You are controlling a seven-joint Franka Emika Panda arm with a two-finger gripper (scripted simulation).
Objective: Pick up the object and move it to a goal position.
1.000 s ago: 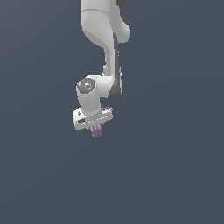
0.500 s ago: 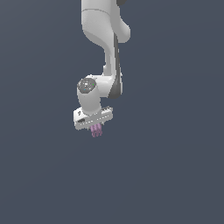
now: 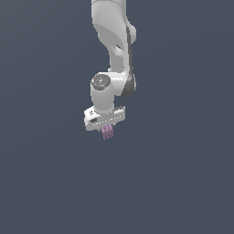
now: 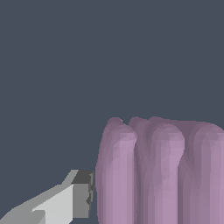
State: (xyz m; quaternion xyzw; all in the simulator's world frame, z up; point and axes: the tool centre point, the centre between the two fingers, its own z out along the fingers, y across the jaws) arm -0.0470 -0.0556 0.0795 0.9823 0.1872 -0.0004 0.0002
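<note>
Hanging clamped between the narrowed fingers of the gripper [image 3: 108, 131], ribbed purple block [image 3: 108, 132] directly beneath the palm, ribs running along the finger [image 4: 81, 199] axis, at most a little above the surface.

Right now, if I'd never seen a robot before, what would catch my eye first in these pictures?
First the white arm, reaching down from the top of the exterior view against a plain dark grey backdrop. At its lower end the gripper is shut on a small purple-pink ribbed block, the only colour in the scene. In the wrist view that block looms large beside one grey fingertip.
</note>
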